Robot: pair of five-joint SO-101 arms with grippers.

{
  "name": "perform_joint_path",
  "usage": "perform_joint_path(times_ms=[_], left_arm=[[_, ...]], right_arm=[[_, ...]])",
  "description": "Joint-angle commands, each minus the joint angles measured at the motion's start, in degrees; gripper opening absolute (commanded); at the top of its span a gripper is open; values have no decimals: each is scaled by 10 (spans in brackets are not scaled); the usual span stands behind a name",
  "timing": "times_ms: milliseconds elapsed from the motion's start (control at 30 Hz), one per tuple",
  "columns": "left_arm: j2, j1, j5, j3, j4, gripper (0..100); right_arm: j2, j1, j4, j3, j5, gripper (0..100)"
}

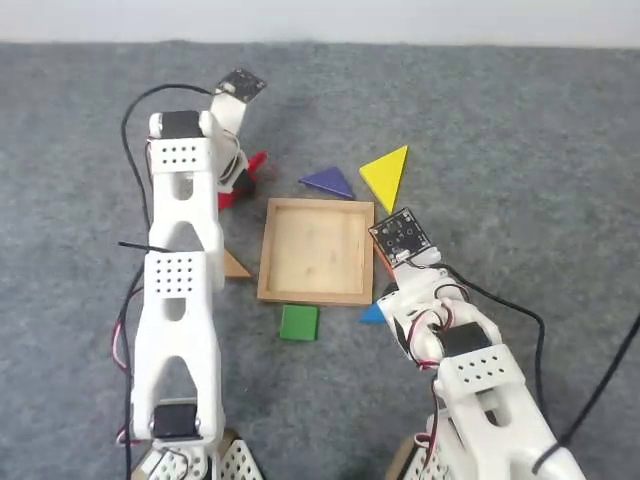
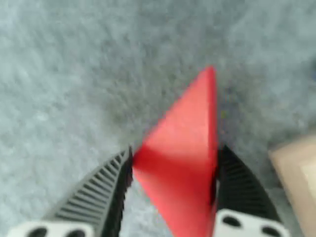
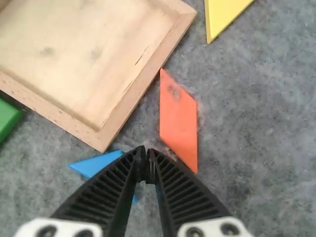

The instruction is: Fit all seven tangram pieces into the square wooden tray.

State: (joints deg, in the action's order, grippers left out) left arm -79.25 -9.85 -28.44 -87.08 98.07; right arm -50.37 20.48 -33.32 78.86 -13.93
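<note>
The square wooden tray [image 1: 315,292] lies in the middle of the grey carpet with nothing in it. My left gripper [image 2: 174,153] is part open around a red triangle [image 2: 182,148], just left of the tray's far left corner [image 2: 296,168]; that red triangle [image 1: 250,170] sticks out beside the left gripper [image 1: 240,186]. My right gripper [image 3: 146,154] is shut and holds nothing. It hovers by the tray's near right corner [image 3: 106,138], between an orange parallelogram [image 3: 178,118] and a blue triangle [image 3: 98,165].
A purple triangle [image 1: 327,182] and a yellow triangle [image 1: 387,175] lie beyond the tray. A green square [image 1: 299,322] and the blue triangle [image 1: 373,314] lie in front of it. A tan triangle [image 1: 236,266] shows beside the left arm.
</note>
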Motion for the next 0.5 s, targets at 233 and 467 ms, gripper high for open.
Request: perform_joint_path(times_ms=[233, 467], left_arm=[[4, -14, -7, -15, 24, 269], [8, -46, -4, -15, 25, 299]], right_arm=[[3, -6, 9, -22, 5, 6], [3, -6, 9, -22, 5, 6]])
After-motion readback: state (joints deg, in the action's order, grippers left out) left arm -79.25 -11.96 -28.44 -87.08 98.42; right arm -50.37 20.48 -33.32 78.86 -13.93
